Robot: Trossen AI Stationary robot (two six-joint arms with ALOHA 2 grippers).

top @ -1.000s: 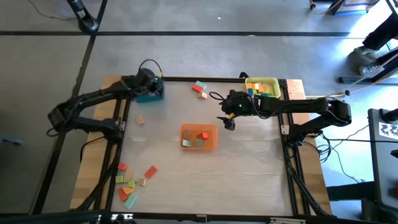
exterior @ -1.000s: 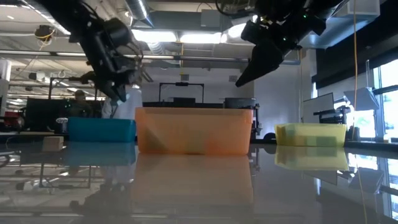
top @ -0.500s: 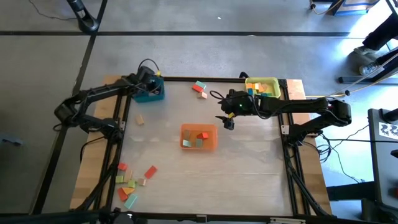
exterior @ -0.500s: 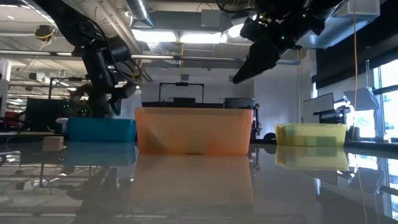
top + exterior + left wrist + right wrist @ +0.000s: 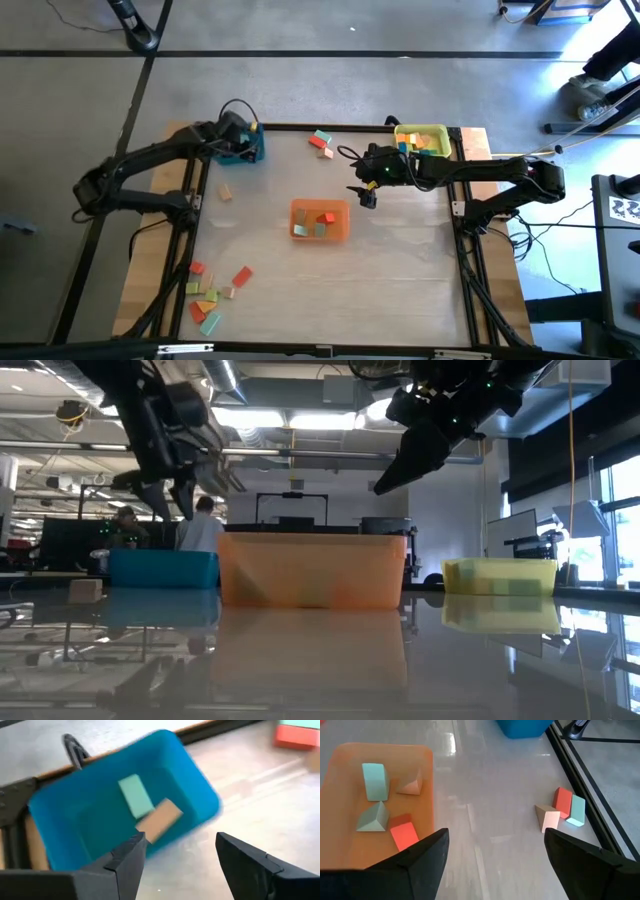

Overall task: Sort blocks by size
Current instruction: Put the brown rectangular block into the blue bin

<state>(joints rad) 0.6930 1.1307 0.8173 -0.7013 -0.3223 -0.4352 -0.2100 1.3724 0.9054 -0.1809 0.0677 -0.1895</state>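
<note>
Glossy surface (image 5: 400,260); blocks (image 5: 212,295) look light, rigid, slick: pinch flat faces. Left tool (image 5: 175,860) spread, empty; right tool (image 5: 492,855) spread, empty.

Blue tray (image 5: 90,815) is holding a light-blue block (image 5: 136,796) and a tan block (image 5: 159,819). Orange tray (image 5: 350,850) is showing two light-blue blocks (image 5: 374,781), a tan wedge (image 5: 412,785) and a red block (image 5: 403,833). Yellow tray (image 5: 437,131) is carrying orange and blue pieces. Both arms are showing dark.
</note>
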